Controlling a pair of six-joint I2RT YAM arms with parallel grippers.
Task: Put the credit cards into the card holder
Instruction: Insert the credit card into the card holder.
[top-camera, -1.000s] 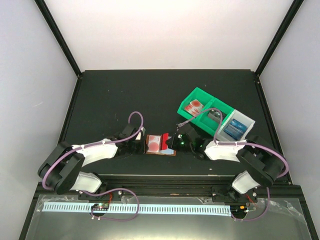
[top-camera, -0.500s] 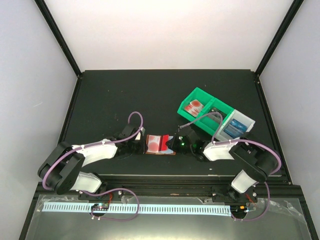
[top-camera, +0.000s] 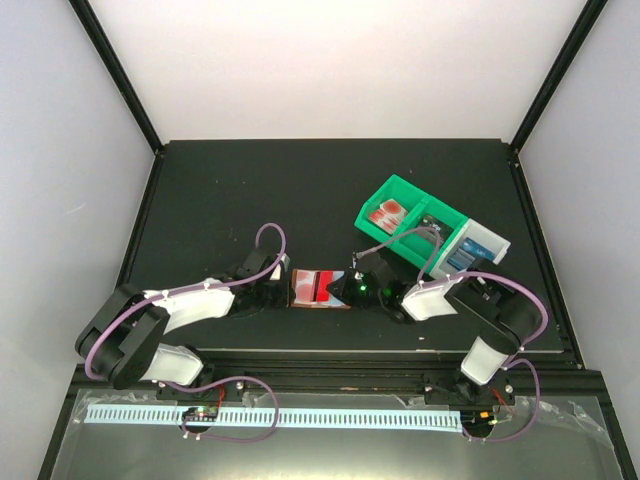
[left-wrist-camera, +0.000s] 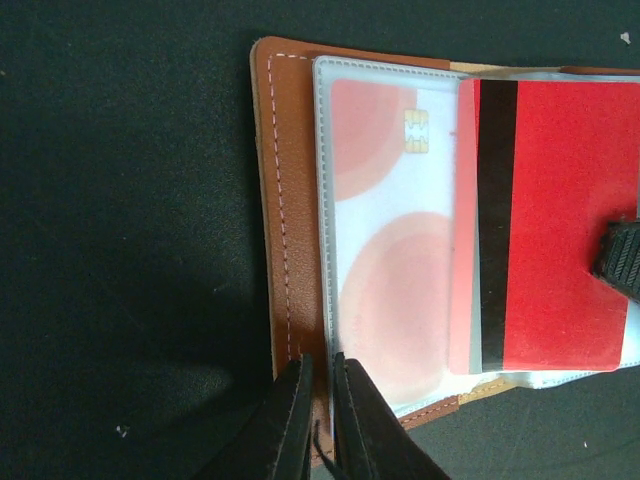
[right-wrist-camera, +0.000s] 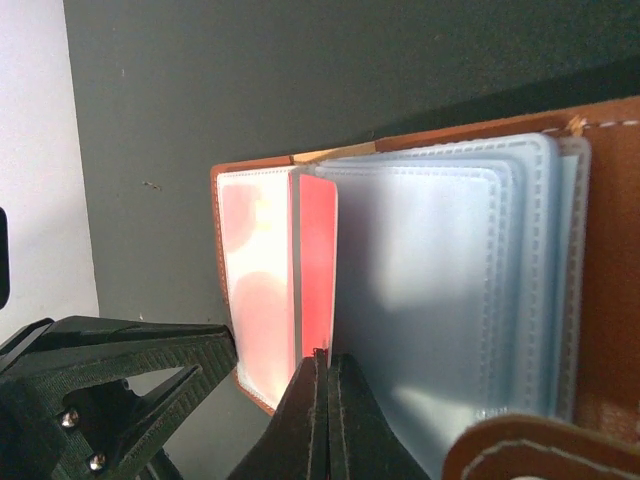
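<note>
The right arm (top-camera: 440, 298) has swung in leftward, and the red card (left-wrist-camera: 570, 220), tilted up a second ago, now lies flatter over the open holder (left-wrist-camera: 280, 200) mid-table. The right claw (right-wrist-camera: 322, 362) is closed on the card's right edge. The left claw (left-wrist-camera: 320, 365) nips the holder's left edge, pinning it. The card's long axis runs near to far; the sleeves lie left of the right claw. Only the right wrist shows the card edge-on between a filled sleeve and empty ones; the left wrist shows its black stripe
</note>
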